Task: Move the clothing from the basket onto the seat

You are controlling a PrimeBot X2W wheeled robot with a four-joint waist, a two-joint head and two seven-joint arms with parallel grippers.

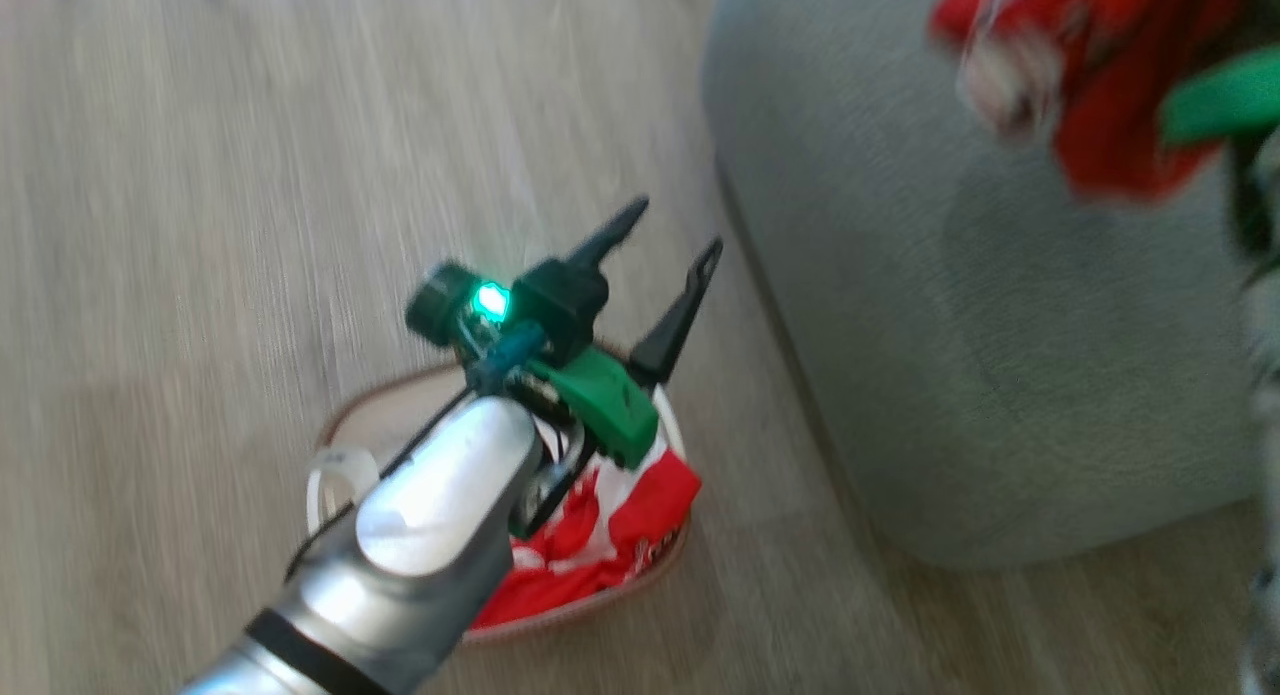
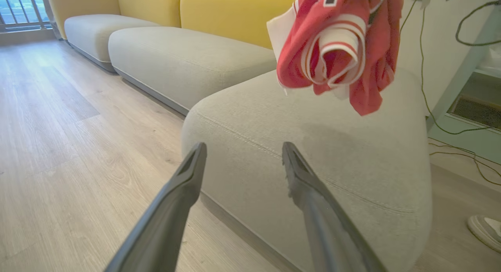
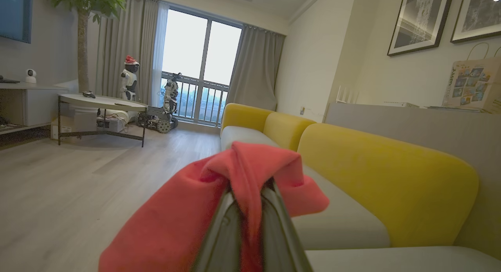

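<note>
My right gripper [image 3: 250, 188] is shut on a bright red garment [image 3: 176, 225] of the clothing, pinched between its fingers. In the left wrist view that garment [image 2: 336, 49] hangs bunched in the air above the grey seat [image 2: 313, 146], showing white bands. In the head view it [image 1: 1100, 75] is blurred at the top right over the seat [image 1: 1000, 375]. My left gripper [image 1: 673, 230] is open and empty, held over the basket [image 1: 340, 445] on the floor beside the seat. More red and white clothing [image 1: 610, 530] lies in the basket, partly hidden by my left forearm. The left gripper [image 2: 243, 146] points at the seat's corner.
Wooden floor [image 1: 200, 175] surrounds the basket. Yellow sofa backs [image 3: 383, 174] rise behind the row of grey cushions. Cables [image 2: 450, 139] and a white shoe [image 2: 485, 229] lie right of the seat. A round table [image 3: 101, 101] stands across the room.
</note>
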